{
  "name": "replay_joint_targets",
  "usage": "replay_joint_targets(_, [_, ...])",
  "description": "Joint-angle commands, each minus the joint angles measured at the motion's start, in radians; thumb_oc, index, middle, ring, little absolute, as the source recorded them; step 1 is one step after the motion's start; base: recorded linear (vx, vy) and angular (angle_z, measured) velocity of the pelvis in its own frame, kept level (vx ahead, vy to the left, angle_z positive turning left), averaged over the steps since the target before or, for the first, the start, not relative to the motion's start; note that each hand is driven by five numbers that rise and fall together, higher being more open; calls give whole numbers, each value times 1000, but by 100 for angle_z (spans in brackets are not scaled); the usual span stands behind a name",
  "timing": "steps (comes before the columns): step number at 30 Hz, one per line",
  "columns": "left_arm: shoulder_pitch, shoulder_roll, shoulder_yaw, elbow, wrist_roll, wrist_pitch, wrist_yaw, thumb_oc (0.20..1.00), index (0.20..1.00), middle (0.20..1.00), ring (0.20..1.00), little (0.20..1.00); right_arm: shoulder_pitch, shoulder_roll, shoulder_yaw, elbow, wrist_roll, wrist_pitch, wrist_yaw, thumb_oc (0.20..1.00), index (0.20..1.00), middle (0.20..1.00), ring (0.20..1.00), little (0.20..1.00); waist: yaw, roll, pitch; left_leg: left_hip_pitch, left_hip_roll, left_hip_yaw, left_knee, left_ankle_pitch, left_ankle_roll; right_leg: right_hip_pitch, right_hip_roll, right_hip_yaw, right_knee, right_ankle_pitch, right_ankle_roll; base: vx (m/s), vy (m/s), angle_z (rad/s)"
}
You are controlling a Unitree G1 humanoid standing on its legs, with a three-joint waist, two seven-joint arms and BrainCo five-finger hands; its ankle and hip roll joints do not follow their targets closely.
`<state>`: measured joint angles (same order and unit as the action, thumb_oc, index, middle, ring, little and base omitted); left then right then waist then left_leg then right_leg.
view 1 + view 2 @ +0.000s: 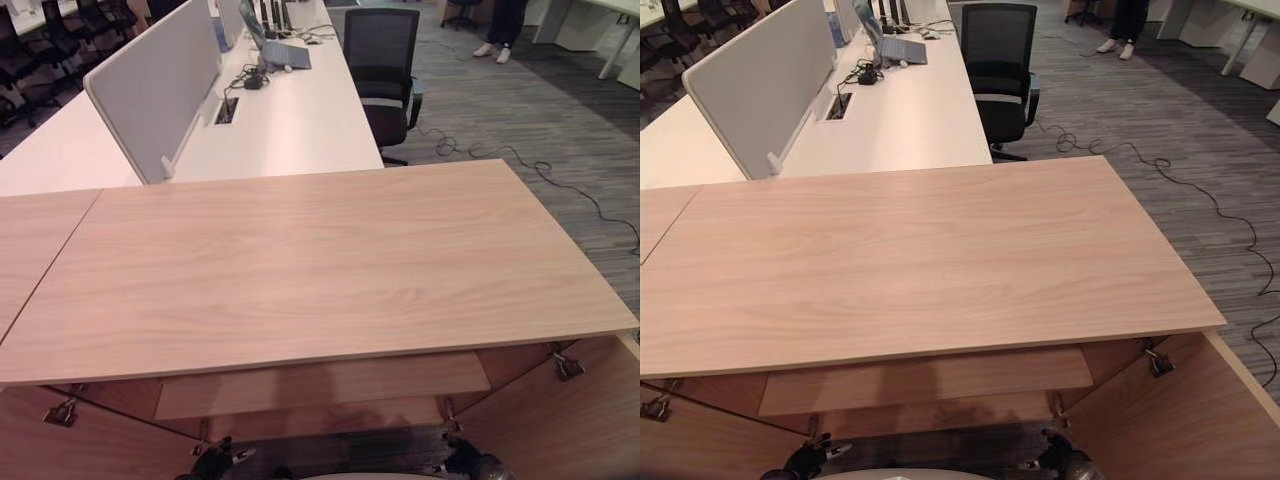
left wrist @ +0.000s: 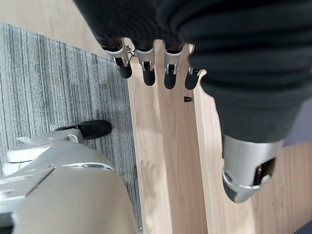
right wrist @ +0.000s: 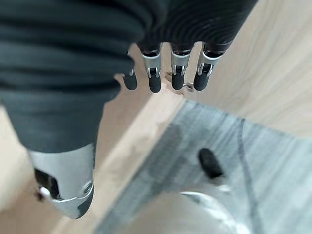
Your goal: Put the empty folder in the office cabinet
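Hanging relaxed beside cabinet (image 1: 300, 260): both hands' fingers (image 2: 146, 68).

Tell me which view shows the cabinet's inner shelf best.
The right eye view: the shelf runs nearly whole under the cabinet top, between both open doors. The left eye view shows it too, just as whole. The wrist views show wood panels past each hand, left, right.

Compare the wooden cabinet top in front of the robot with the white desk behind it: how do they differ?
The cabinet top is light wood grain; the white desk is plain white. The cabinet top is bare; the white desk carries a laptop, cables and a grey divider panel. An office chair stands at the white desk. Both are flat rectangular surfaces.
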<state>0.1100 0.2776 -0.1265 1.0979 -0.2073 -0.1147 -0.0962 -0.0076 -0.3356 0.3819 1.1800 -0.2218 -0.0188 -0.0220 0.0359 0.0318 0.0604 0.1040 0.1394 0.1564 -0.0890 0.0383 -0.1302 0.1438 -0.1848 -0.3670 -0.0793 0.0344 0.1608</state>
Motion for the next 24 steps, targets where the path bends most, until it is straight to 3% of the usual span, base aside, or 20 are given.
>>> replay_joint_targets(1, [-68, 12, -16, 52, 36, -13, 9, 1000, 1000, 1000, 1000, 1000, -51, 4, -1, 56, -13, 20, -17, 1000, 1000, 1000, 1000, 1000, 0, -19, 0, -13, -27, -39, 2, -6, 16, -28, -40, 17, 97, -35, 39, 0, 0, 0])
replay_joint_targets(13, [-93, 36, -22, 53, 39, -4, 6, 1000, 1000, 1000, 1000, 1000, -65, 14, -32, 70, 71, 31, -16, 1000, 1000, 1000, 1000, 1000, -4, -15, 10, -30, -7, -52, 2, 13, 12, -56, -16, 28, 147, -67, 22, -14, -26, 1])
replay_joint_targets(19, [-95, 25, 4, 61, -12, -4, 9, 1000, 1000, 1000, 1000, 1000, -93, 14, 32, 17, 58, 18, -5, 1000, 1000, 1000, 1000, 1000, 15, 0, 14, -52, 27, -35, 2, 49, -25, -30, 24, 11, 14, -44, 17, -48, -119, 0])
replay_joint_targets(24, [-96, 31, 7, 77, -16, 4, -4, 1000, 1000, 1000, 1000, 1000, -103, -10, 44, -6, 59, 12, -3, 1000, 1000, 1000, 1000, 1000, 14, 8, 42, -43, 53, -39, 26, 52, -34, -11, 38, 11, 26, -69, 4, 13, -95, 0])
